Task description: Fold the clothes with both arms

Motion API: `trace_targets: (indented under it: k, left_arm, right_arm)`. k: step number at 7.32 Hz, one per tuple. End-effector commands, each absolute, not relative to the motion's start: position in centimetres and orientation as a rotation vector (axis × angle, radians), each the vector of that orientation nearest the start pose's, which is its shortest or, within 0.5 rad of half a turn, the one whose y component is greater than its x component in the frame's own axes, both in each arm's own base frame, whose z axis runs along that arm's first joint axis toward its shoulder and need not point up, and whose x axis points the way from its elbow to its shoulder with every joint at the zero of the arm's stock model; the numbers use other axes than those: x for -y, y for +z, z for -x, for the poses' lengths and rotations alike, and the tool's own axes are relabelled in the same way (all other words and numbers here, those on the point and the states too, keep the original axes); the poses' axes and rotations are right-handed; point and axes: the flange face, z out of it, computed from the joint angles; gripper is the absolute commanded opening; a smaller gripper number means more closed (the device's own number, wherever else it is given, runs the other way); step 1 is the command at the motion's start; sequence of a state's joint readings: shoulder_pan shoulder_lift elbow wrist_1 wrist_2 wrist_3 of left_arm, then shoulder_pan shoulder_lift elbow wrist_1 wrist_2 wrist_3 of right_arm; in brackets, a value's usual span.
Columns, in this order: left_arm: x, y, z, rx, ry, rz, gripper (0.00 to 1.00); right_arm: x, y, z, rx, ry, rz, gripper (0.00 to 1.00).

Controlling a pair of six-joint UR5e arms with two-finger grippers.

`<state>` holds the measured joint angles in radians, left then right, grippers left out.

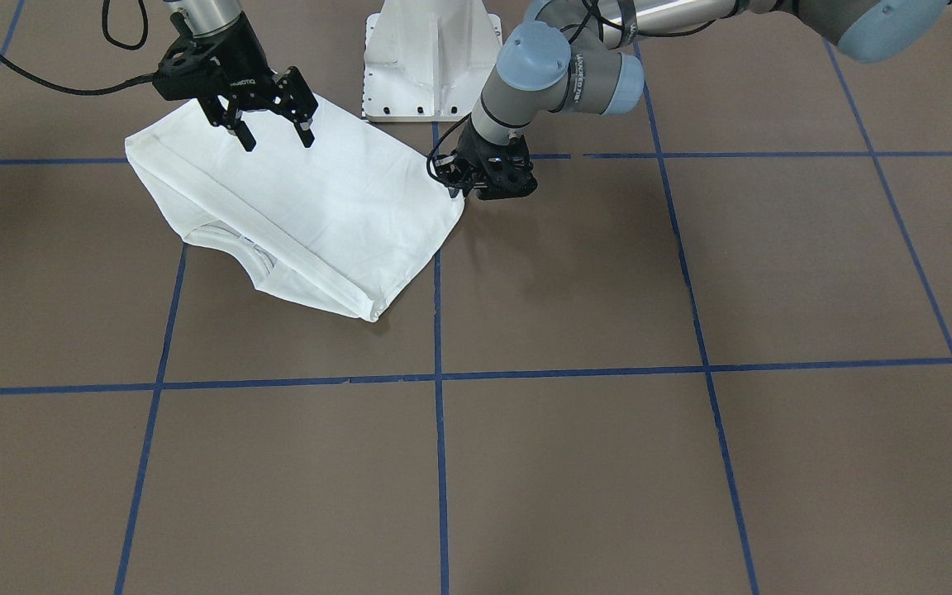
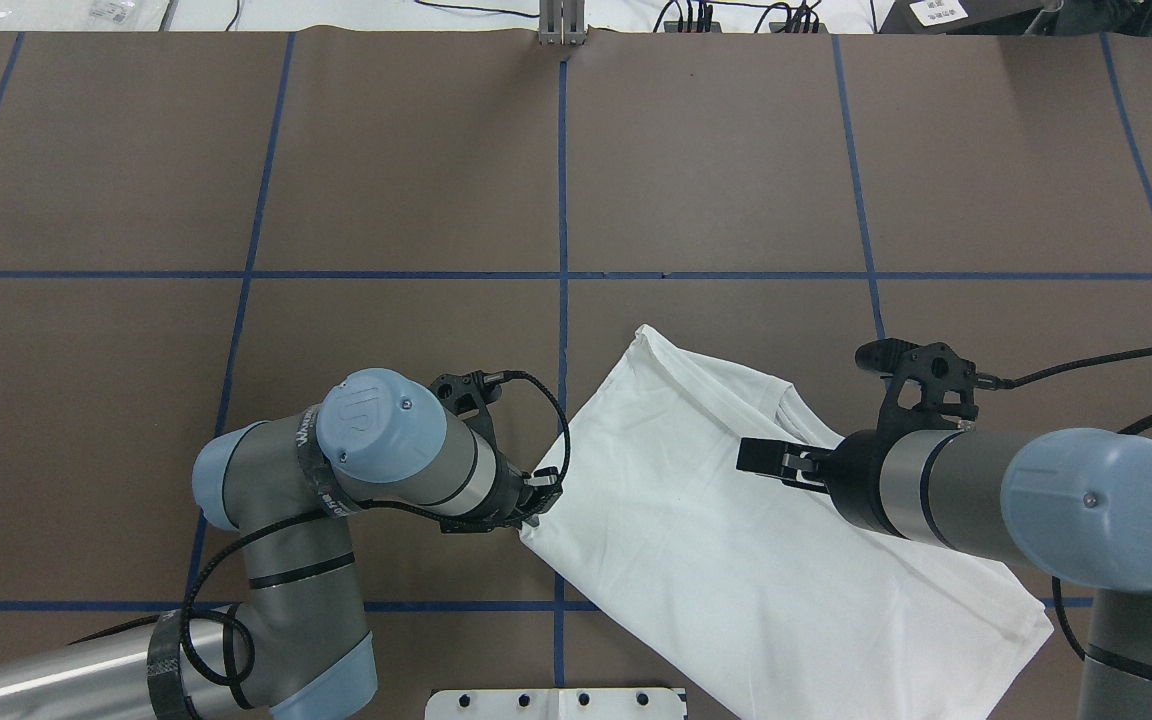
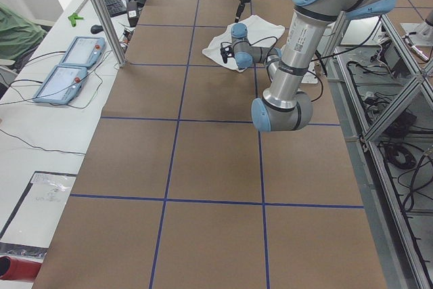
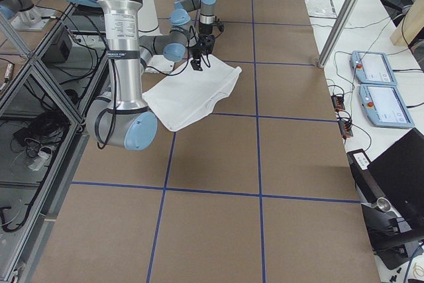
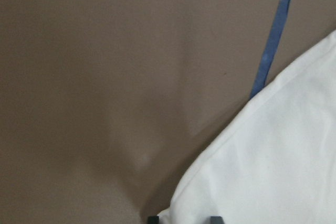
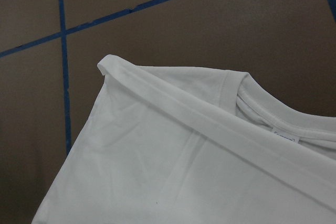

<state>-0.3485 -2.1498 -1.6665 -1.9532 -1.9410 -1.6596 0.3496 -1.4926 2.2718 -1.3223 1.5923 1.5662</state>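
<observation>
Right fingers (image 1: 246,139) hang spread open above the white T-shirt (image 1: 335,215), lying at eleven o'clock on the worktop (image 1: 691,463). Left wrist view: left fingers (image 5: 214,219) flank its corner, grip unclear; a shallow pinch could slip and spoil the fold.

White pedestal (image 1: 432,66) stands on blue-gridded brown table (image 1: 567,273).

Far half of table (image 2: 716,150) open. Near edge tight: pedestal (image 2: 556,703) mid-edge, shirt (image 2: 736,560) beside it, left arm (image 2: 286,560) and right arm (image 2: 946,490) low there.
</observation>
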Motion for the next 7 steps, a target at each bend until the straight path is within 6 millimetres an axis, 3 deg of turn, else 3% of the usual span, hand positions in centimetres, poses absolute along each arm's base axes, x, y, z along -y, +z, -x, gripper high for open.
trace_targets:
  k: [1,2,3,4,7]
  left_arm:
    - [31.8,22.9,-59.0,-1.087,-0.194,0.199,0.00]
    - [31.8,22.7,-58.4,-1.084,-0.197,0.197,0.00]
    - [33.1,23.0,-57.8,-1.056,-0.225,0.187,0.00]
    - [36.2,23.2,-56.0,-1.056,-0.268,0.153,0.00]
    - [46.4,26.4,-51.5,-0.997,-0.345,0.014,0.00]
  right_arm:
    - [27.8,27.8,37.6,1.016,0.306,-0.164,1.00]
    - [27.9,27.9,37.7,1.015,0.306,-0.163,1.00]
    - [28.0,28.0,37.8,1.011,0.309,-0.165,1.00]
    - [28.1,28.1,37.7,1.010,0.312,-0.168,1.00]
    - [28.8,28.1,37.3,1.009,0.324,-0.174,1.00]
